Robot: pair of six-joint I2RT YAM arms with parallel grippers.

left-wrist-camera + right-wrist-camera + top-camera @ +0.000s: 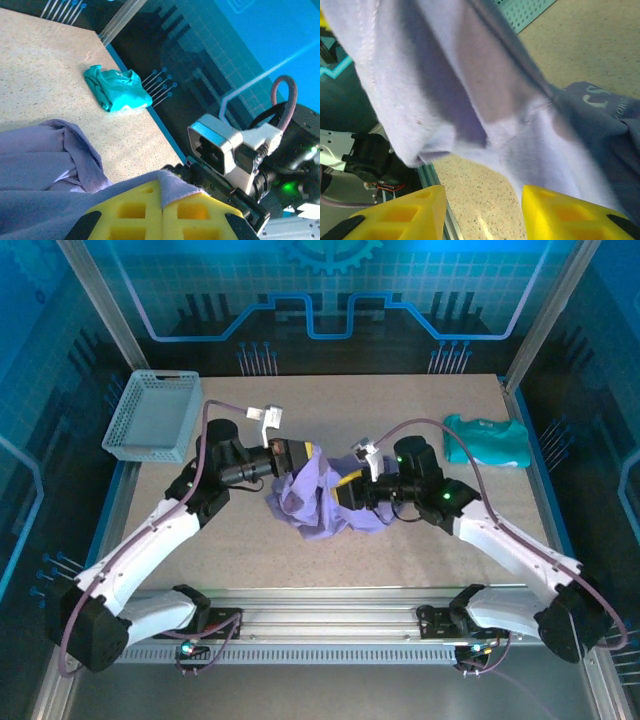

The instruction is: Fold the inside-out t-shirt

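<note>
Where the two arms meet over the middle of the table, a lavender-purple t-shirt turned inside out lies bunched in a loose heap, part of it raised between the two grippers. The left gripper has its yellow fingers pressed together, and a fold of the shirt's cloth is pinched in the seam between them. In its wrist view the rest of the shirt spills away to the left in soft creases.

The right gripper has its yellow fingers spread, with bare speckled table showing in the gap. Just beyond its fingertips the shirt hangs as a pale drape with a stitched seam running across it. To the right of that, a darker fold bears faint pale lettering. Whether the cloth touches either right finger cannot be told.

From above, the two grippers face each other across the heap, close together, the left one at its upper-left edge and the right one at its right side. Well beyond the left gripper's fingertips, a small teal garment lies crumpled near the table's edge. Behind the left arm, at the table's far-left corner, stands a grey mesh basket.
</note>
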